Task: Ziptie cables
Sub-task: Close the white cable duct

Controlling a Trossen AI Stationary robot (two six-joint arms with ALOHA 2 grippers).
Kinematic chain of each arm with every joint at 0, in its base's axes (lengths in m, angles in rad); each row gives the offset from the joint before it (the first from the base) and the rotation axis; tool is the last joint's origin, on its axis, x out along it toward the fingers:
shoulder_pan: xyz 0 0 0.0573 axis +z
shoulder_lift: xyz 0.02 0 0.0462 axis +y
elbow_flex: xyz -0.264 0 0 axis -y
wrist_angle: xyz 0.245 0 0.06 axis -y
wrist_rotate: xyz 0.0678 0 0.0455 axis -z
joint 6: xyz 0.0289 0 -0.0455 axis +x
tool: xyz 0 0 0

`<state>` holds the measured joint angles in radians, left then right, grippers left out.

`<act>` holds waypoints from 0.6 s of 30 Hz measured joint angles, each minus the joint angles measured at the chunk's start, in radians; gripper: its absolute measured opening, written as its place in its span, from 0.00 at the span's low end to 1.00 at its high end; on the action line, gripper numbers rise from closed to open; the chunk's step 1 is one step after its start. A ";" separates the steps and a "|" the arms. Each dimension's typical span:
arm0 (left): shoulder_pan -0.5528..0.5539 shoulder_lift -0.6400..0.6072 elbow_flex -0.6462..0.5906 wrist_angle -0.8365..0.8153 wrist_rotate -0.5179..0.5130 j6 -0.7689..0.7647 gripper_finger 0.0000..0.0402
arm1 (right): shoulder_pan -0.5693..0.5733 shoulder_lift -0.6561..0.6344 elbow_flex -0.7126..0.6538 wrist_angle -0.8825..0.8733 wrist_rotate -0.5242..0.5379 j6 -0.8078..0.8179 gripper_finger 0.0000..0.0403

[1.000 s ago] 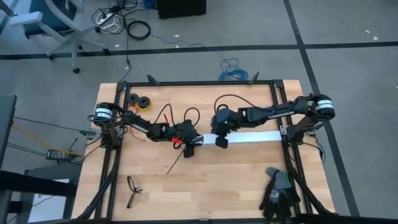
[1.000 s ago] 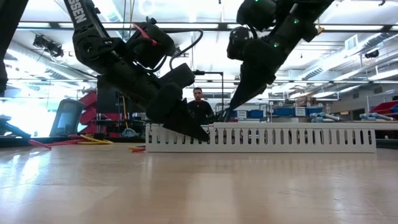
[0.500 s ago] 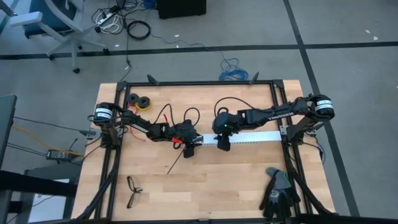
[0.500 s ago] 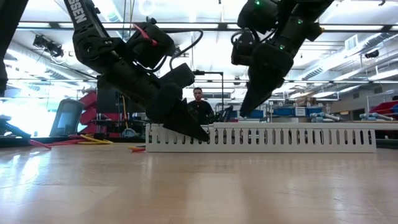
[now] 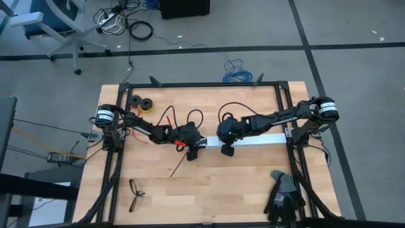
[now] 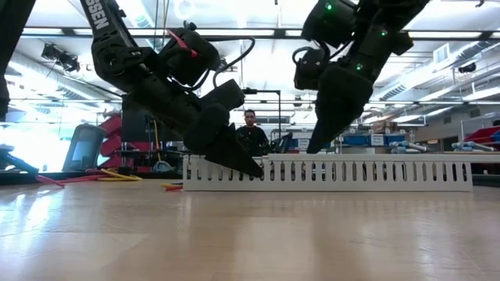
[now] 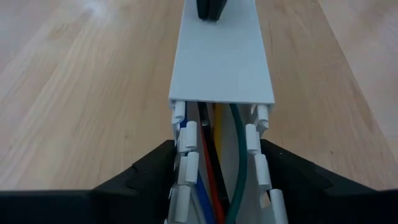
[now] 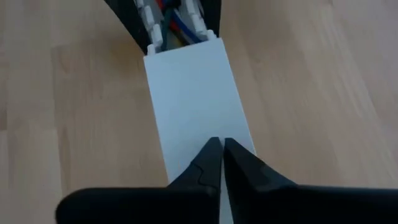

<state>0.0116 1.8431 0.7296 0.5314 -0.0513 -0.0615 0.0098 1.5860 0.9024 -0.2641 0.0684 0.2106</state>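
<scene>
A long white slotted strip (image 5: pixel 259 140) lies across the table's middle with a flat white cover (image 8: pixel 193 99) on top. The cables (image 7: pixel 214 180), yellow, red, blue, green and black, run inside it and show at its uncovered left end. My left gripper (image 7: pixel 217 144) clasps that end. My right gripper (image 8: pixel 222 142) is shut, its tips on or just above the cover, a short way right of the left gripper. One thin black strand sticks out from my left gripper above the wood, toward the front edge. My left gripper has one finger (image 7: pixel 155 171) outside each slotted side wall (image 7: pixel 186 158) of the strip's left end, the strip between them. The fingers come from the table's left, slanting down, and lie along the strip. The strip rests flat on the table. My right gripper points its shut tips steeply down at the cover (image 8: pixel 214 118); whether they touch it I cannot tell.
Black eyeglasses (image 5: pixel 135 193) lie near the front left, dark gloves (image 5: pixel 281 193) at the front right, and spools (image 5: pixel 142 102) with loose red and black wires (image 5: pixel 168 117) at the far left. A person (image 6: pixel 250 133) stands beyond the table.
My right gripper has shifted a little toward the table's right and near side above the strip and has come down slightly toward the cover. The left gripper and the strip have kept still.
</scene>
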 joint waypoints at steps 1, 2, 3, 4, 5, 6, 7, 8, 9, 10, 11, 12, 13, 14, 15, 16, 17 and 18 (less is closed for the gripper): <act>0.000 0.000 0.000 0.001 0.000 -0.001 0.56 | -0.004 0.012 0.000 0.004 -0.004 0.006 0.02; 0.000 0.000 -0.001 0.001 0.000 -0.003 0.56 | -0.012 0.034 0.003 0.023 -0.021 0.020 0.02; 0.000 0.000 -0.001 0.002 0.000 -0.004 0.56 | -0.019 0.053 0.004 0.038 -0.044 0.029 0.02; 0.000 0.000 -0.002 0.004 0.001 -0.004 0.56 | -0.024 0.080 0.006 0.061 -0.072 0.033 0.02; 0.000 0.000 -0.002 0.005 0.006 -0.005 0.56 | -0.029 0.108 0.010 0.093 -0.097 0.034 0.01; 0.000 0.000 -0.002 0.008 0.012 -0.007 0.56 | -0.033 0.135 0.020 0.120 -0.113 0.033 0.01; 0.000 0.000 -0.003 0.009 0.015 -0.010 0.56 | -0.035 0.163 0.027 0.157 -0.122 0.032 0.00; 0.000 0.000 -0.003 0.010 0.015 -0.014 0.56 | -0.037 0.182 0.037 0.181 -0.134 0.032 0.00; 0.001 0.000 -0.003 0.011 0.016 -0.017 0.56 | -0.038 0.200 0.045 0.209 -0.146 0.027 0.00; 0.002 0.000 -0.003 0.011 0.017 -0.018 0.56 | -0.038 0.216 0.054 0.237 -0.152 0.017 0.00; 0.002 0.000 -0.003 0.011 0.018 -0.019 0.56 | -0.038 0.223 0.058 0.262 -0.153 0.005 0.00; 0.002 0.000 -0.003 0.011 0.019 -0.021 0.56 | -0.038 0.226 0.062 0.277 -0.153 -0.001 0.00; 0.002 0.000 -0.002 0.012 0.020 -0.022 0.56 | -0.038 0.228 0.067 0.292 -0.153 -0.003 0.00; 0.002 0.001 -0.002 0.013 0.020 -0.022 0.56 | -0.038 0.226 0.071 0.306 -0.154 -0.012 0.00; 0.002 0.001 -0.002 0.014 0.022 -0.022 0.56 | -0.038 0.221 0.075 0.305 -0.150 -0.024 0.00; 0.002 0.001 -0.001 0.016 0.024 -0.023 0.56 | -0.037 0.214 0.075 0.305 -0.143 -0.035 0.00; 0.002 0.002 0.000 0.018 0.024 -0.024 0.56 | -0.037 0.206 0.075 0.308 -0.135 -0.040 0.00; 0.002 0.002 0.000 0.017 0.025 -0.024 0.56 | -0.036 0.193 0.075 0.312 -0.132 -0.049 0.00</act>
<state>0.0132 1.8446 0.7292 0.5488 -0.0263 -0.0856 -0.0265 1.7791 0.9775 0.0482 -0.0632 0.1619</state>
